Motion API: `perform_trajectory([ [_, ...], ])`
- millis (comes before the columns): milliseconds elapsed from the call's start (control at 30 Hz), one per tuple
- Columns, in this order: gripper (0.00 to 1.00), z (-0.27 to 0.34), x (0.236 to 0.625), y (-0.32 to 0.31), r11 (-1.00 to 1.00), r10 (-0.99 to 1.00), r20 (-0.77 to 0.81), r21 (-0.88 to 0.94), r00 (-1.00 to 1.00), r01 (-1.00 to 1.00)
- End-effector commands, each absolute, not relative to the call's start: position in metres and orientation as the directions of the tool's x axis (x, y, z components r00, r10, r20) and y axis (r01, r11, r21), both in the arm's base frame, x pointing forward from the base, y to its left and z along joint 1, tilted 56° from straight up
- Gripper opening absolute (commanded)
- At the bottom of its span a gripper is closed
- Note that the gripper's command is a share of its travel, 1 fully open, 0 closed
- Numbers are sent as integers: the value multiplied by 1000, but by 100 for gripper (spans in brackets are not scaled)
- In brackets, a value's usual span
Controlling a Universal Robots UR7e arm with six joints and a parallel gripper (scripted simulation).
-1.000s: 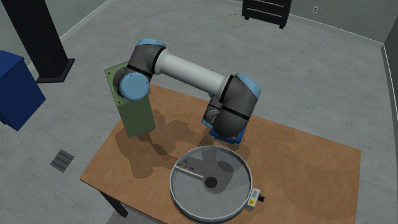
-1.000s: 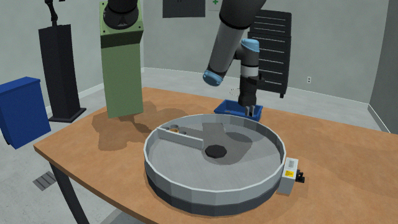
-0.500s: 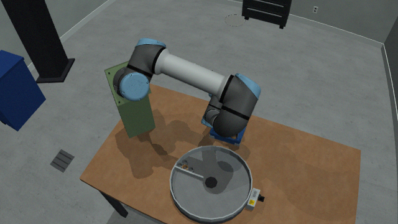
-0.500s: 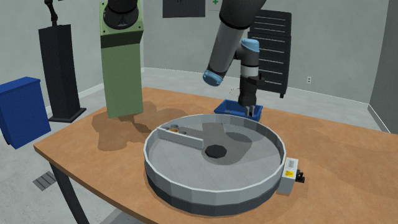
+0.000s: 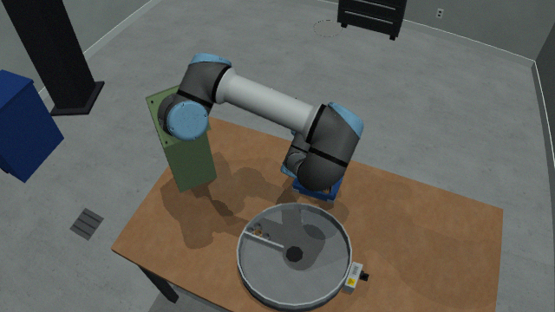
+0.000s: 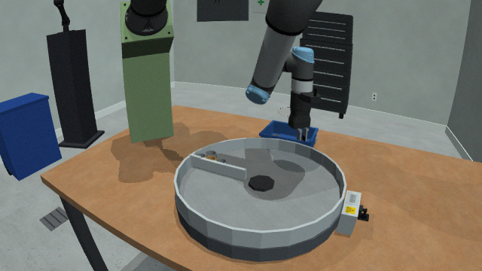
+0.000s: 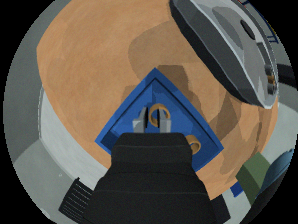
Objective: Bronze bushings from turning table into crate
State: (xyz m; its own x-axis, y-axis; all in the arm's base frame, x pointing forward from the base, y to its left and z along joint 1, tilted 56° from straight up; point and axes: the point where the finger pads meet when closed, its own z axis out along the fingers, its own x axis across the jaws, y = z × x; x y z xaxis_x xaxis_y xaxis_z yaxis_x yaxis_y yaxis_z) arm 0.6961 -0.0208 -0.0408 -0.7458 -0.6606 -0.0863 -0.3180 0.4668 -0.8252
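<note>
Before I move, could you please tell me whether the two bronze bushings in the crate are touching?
Apart: the wrist view shows blue floor between the bushings.

Walls: the room is enclosed by plain grey-green walls (image 6: 226, 56), edged at the foot with a pale baseboard.
Floor: grey, concrete-like; a slotted grate (image 5: 87, 224) (image 6: 54, 218) is set into it.
Cabinet: a dark drawer cabinet (image 5: 368, 19) (image 6: 331, 56) is placed by the back wall.
Outlet: mounted low on the wall (image 5: 440, 13) (image 6: 374, 96).
Light: subdued; soft-edged shadows are cast across the brown tabletop (image 5: 416, 225) (image 6: 399, 177).
</note>
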Motion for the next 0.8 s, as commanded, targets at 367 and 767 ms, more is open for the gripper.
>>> perform_trajectory([
  [367,42,-37,693,-17,467,-661,-87,-825,-745,-318],
  [767,42,-34,690,-13,467,-661,-87,-825,-745,-318],
])
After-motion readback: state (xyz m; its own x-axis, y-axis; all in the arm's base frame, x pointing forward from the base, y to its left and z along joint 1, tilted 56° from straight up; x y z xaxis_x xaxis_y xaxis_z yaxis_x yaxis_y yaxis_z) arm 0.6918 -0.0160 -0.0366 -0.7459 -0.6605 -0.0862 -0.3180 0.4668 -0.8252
